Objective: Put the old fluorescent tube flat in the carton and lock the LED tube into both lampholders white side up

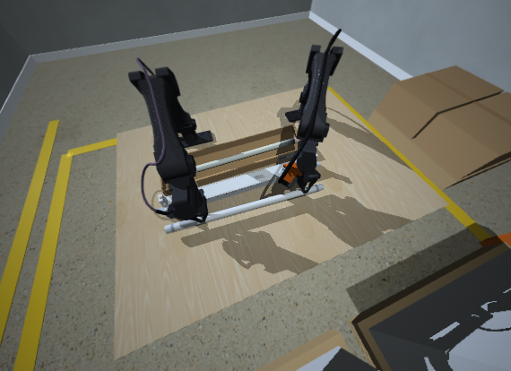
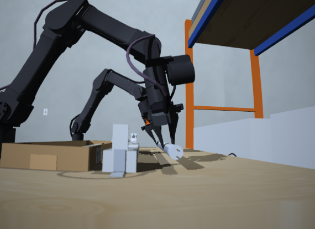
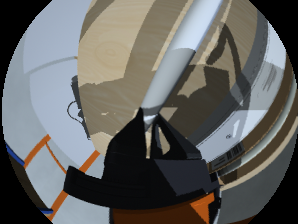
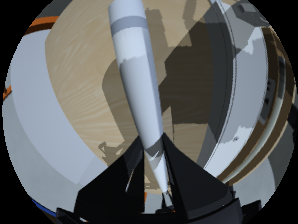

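I see a barcode label (image 3: pixel 227 157) on the carton (image 1: pixel 251 143) (image 2: pixel 45 155), but its print is too small for me to read. Dark marks on the carton's side in my right wrist view are no clearer, and I can make out no brand.

The light fixture (image 1: pixel 238 185) stands between the carton and the tube I hold, with one white lampholder (image 2: pixel 120 136) rising at its near end in the exterior view. The old fluorescent tube (image 1: pixel 246 155) lies lengthwise inside the carton, which sits on the wooden bench (image 1: pixel 170 279) (image 2: pixel 155 197). An orange rack post (image 2: pixel 189 89) stands beyond the bench, and a large cardboard box (image 1: pixel 444 108) is well apart from it.

My left gripper (image 1: pixel 306 191) (image 2: pixel 157 144) (image 3: pixel 147 112) and my right gripper (image 1: pixel 202 220) (image 2: pixel 168 145) (image 4: pixel 152 137) are both clamped on the LED tube (image 1: pixel 260 204) (image 2: pixel 174 151) (image 3: pixel 172 65) (image 4: pixel 137 85), one near each end. I hold it above the bench, outside the fixture and roughly parallel to it. It is pale and slender, with a grey band near its end and two small pins on the end cap facing the exterior view. I cannot tell exactly which way its white side faces.
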Robot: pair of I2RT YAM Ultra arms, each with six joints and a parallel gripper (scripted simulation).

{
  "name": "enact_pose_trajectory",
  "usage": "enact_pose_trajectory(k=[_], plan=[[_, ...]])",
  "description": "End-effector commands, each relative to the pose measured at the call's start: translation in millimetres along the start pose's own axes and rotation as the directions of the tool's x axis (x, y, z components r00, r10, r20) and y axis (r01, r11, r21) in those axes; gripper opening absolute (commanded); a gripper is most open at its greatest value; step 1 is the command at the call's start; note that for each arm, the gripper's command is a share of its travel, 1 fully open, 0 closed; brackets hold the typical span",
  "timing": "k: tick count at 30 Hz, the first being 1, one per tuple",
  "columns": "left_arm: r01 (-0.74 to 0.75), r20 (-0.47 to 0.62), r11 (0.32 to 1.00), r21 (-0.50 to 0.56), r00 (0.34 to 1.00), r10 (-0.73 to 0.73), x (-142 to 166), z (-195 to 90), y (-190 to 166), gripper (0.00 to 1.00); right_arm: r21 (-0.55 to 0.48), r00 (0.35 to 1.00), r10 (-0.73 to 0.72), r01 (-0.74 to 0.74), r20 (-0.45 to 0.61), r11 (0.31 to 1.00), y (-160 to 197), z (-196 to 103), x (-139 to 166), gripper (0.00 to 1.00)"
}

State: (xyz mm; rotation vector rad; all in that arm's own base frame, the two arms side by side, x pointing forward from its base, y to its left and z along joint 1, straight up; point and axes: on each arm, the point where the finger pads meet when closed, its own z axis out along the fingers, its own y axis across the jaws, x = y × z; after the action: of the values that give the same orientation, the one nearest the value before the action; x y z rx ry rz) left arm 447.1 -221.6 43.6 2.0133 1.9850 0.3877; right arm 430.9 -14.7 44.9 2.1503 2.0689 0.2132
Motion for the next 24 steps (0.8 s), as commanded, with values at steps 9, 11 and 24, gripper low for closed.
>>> enact_pose_trajectory(k=[9,11,24], plan=[[0.018,0.019,0.998,-0.067,1.0,-0.017,-2,-18,16,0.11,-0.034,1.0,0.005,-0.004,0.016,0.999,0,-6,-5,0.11],[0.009,0.021,0.998,-0.068,1.0,-0.008,-5,-18,12,0.11,-0.048,1.0,0.004,-0.003,0.016,0.999,4,-8,-5,0.11],[0.024,0.026,0.996,-0.088,0.999,-0.021,-2,-19,19,0.11,-0.021,1.0,0.003,-0.003,0.016,1.0,0,4,-5,0.11]])
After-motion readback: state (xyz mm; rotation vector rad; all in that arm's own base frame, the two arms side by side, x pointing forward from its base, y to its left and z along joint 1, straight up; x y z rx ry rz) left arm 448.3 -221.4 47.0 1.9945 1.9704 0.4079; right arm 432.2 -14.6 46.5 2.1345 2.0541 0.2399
